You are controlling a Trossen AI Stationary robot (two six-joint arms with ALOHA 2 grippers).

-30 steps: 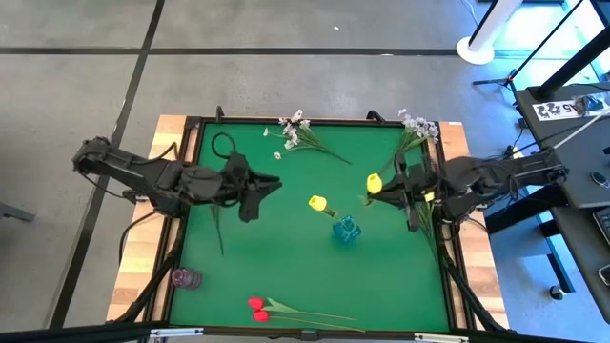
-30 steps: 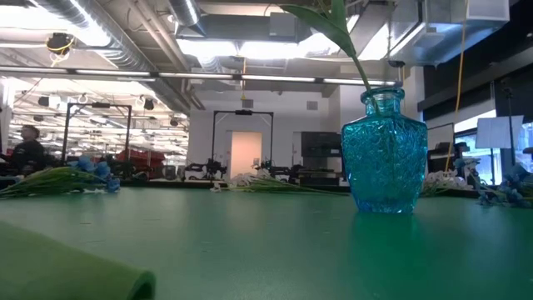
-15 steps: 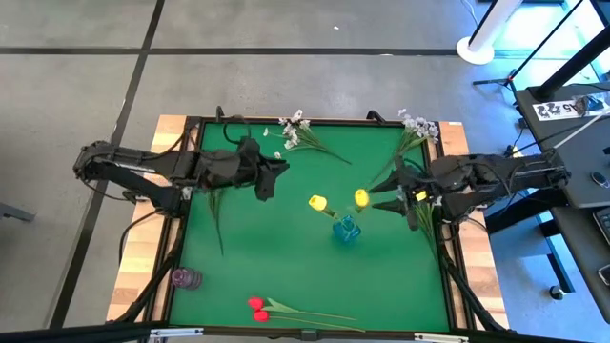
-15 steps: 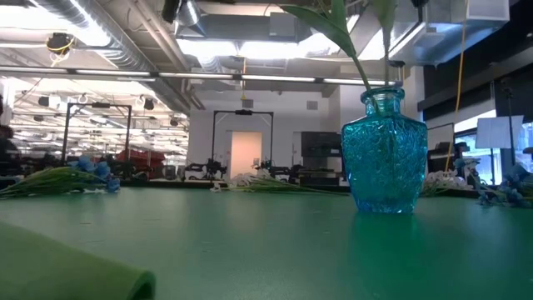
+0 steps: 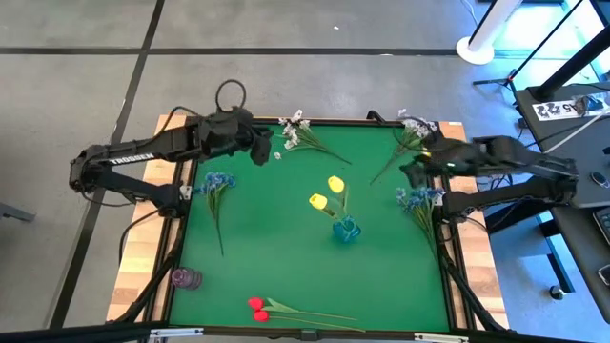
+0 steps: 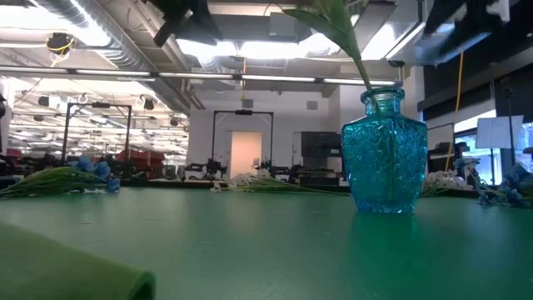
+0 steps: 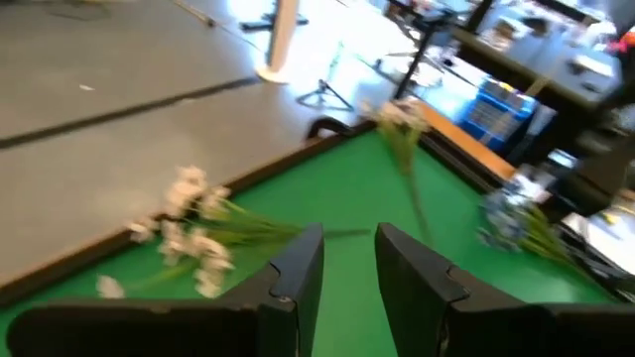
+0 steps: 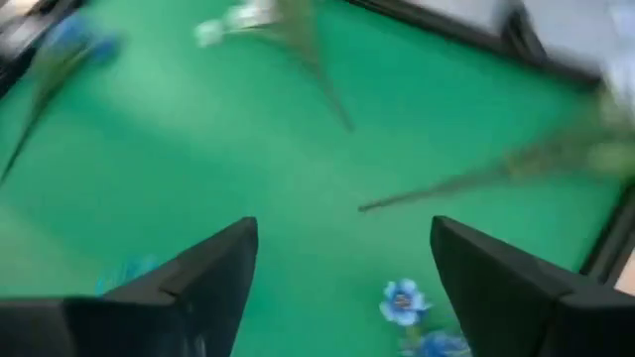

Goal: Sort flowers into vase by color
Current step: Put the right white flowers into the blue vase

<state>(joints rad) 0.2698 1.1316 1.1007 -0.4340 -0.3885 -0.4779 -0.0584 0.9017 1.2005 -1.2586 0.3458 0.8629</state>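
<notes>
Hidden or unclear: In the low view, both arms are reduced to dark blurred shapes at the top edge. The right wrist view is smeared by motion. A small purple object point(image 5: 185, 277) near the table's front left corner cannot be identified.

Blue glass vase: The faceted turquoise glass vase point(image 5: 346, 230) stands upright on the green table mat point(image 5: 276, 248), well apart from both pincers. In the low view its mouth is seen holding green stems whose heads are cut off.

Yellow tulips: Two yellow tulip heads point(image 5: 327, 191) on green stems are seen standing from the vase, between the two pincers.

White blossom sprays: One spray of tiny white blossoms point(image 5: 295, 131) lies just beside the left pincer, ahead of its fingertips. A second white spray point(image 5: 412, 131) lies just beside the right pincer, at the far edge.

Blue blossoms: One bunch of blue blossoms point(image 5: 216, 183) lies below the left arm. Another blue bunch point(image 5: 419, 200) lies near the right pincer, toward the near side.

Red tulips: Two red tulip heads point(image 5: 257, 309) lie at the near edge, well apart from both pincers.

Left pincer: The left pincer point(image 5: 261, 149) is held over the far left of the mat; its fingers point(image 7: 298, 273) stand narrowly parted with nothing between them.

Right pincer: The right pincer point(image 5: 410, 171) is extended over the far right of the mat, fingers point(image 8: 213, 273) spread wide, empty.
</notes>
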